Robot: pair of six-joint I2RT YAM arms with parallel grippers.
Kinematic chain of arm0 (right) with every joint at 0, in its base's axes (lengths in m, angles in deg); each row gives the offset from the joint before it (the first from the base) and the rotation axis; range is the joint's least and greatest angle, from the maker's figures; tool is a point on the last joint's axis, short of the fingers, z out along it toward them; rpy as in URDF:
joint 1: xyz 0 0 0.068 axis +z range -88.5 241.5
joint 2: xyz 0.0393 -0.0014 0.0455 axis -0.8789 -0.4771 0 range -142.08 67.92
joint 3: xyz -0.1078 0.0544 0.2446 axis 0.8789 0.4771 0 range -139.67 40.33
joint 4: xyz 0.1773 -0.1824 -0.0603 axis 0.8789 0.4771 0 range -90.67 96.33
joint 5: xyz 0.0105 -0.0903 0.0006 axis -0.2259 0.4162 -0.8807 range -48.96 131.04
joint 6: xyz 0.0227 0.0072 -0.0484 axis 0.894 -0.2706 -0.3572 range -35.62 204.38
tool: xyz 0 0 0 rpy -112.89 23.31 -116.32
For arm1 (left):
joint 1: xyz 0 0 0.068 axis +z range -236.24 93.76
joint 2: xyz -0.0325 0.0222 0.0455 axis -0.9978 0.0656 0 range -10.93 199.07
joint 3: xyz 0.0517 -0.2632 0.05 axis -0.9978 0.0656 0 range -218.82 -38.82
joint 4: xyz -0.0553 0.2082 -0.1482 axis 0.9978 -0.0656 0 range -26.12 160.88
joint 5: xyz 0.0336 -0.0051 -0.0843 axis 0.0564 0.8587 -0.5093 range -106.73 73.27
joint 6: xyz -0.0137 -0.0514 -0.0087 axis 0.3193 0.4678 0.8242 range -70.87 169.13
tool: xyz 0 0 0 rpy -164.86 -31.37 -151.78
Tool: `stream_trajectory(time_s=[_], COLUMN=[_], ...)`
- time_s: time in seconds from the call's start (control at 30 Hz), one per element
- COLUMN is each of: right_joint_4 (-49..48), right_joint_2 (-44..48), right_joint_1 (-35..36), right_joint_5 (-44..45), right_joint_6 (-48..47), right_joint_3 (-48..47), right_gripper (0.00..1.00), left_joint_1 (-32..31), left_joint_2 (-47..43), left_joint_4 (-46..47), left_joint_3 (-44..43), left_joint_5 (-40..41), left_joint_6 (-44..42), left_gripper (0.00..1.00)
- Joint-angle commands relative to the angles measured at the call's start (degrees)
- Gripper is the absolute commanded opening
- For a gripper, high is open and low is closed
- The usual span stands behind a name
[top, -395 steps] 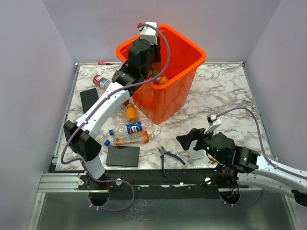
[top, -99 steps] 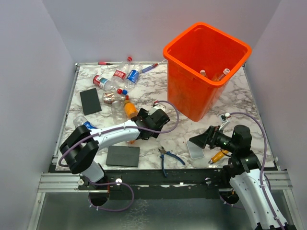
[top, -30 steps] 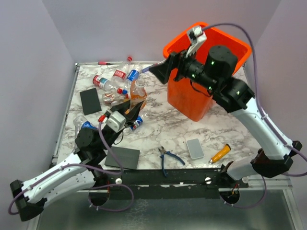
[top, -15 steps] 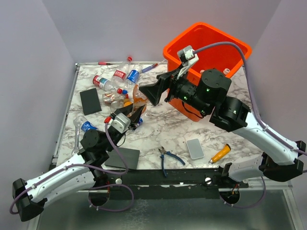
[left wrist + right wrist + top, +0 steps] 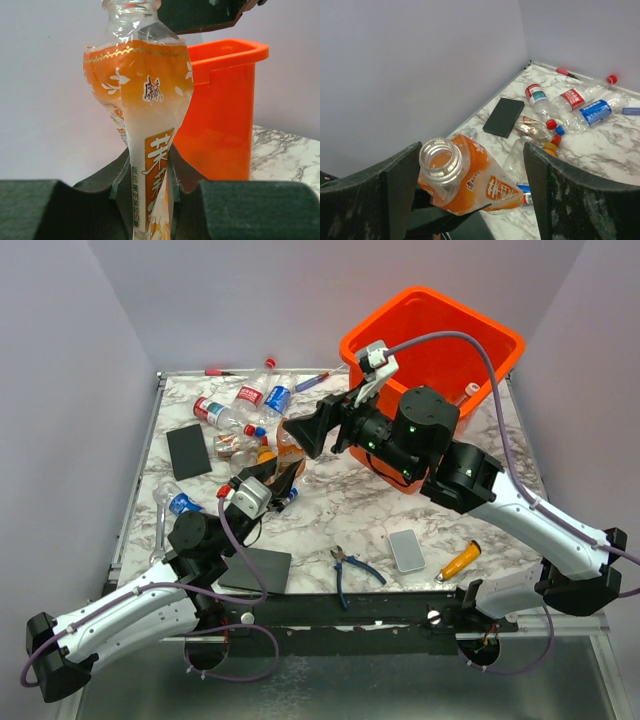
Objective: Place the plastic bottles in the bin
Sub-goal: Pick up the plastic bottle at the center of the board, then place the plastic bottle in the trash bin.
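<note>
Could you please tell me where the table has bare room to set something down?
Bare marble lies mid-table, between the pliers, the white slab and the bin. The far-left area is crowded with bottles, beside the black pad.

Left end effector (image 5: 278, 478) holds an orange-labelled bottle (image 5: 287, 445) up above the marble tabletop (image 5: 360, 510), right end effector (image 5: 303, 434) just beside its top, orange bin (image 5: 455, 335) back right, loose bottles (image 5: 247, 395) back left.

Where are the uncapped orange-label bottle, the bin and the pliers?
uncapped orange-label bottle (image 5: 142, 95): left wrist view, on its orange label.
bin (image 5: 476, 314): top view, on its far rim.
pliers (image 5: 342, 560): top view, near the pivot.
</note>
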Motion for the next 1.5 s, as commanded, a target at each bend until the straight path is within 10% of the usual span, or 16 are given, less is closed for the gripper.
stream_trajectory(time_s=[0.0, 0.3, 0.47, 0.6, 0.83, 1.1, 1.47], right_joint_4=[-0.47, -0.18, 0.01, 1.93, 4.33, -31.24, -0.4], right_joint_2=[-2.56, -2.76, -1.86, -1.23, 2.34, 4.75, -8.79], right_joint_1=[0.32, 0.32, 0.32, 0.36, 0.36, -1.45, -35.34], right_joint_5=[-2.77, -3.25, -2.54, -0.58, 15.48, 39.65, 29.0], right_joint_6=[0.95, 2.57, 2.86, 2.44, -10.78, -44.33, -9.35], right_joint_3=[-1.71, -1.19, -0.98, -2.66, -14.8, -9.37, -22.65], right_gripper=[0.77, 0.34, 0.01, 0.0, 0.0, 0.0, 0.0], left_joint_1=[-0.19, -0.44, -0.63, -0.76, -1.15, -1.24, -1.29], left_joint_2=[-0.3, -0.63, -1.33, -2.14, -3.21, -3.47, -1.94], left_joint_4=[1.83, 2.01, 2.21, 2.92, 3.8, 8.4, 10.53], left_joint_3=[0.29, 0.49, 0.87, 1.28, 1.53, 4.05, 5.34], left_joint_5=[-1.26, -0.72, 0.42, 2.46, 8.85, 19.77, 22.94], left_joint_6=[0.67, 0.79, 1.41, 1.59, 1.11, -2.76, -2.9], left_gripper=[0.18, 0.21, 0.58, 0.97, 0.99, 0.99, 0.99])
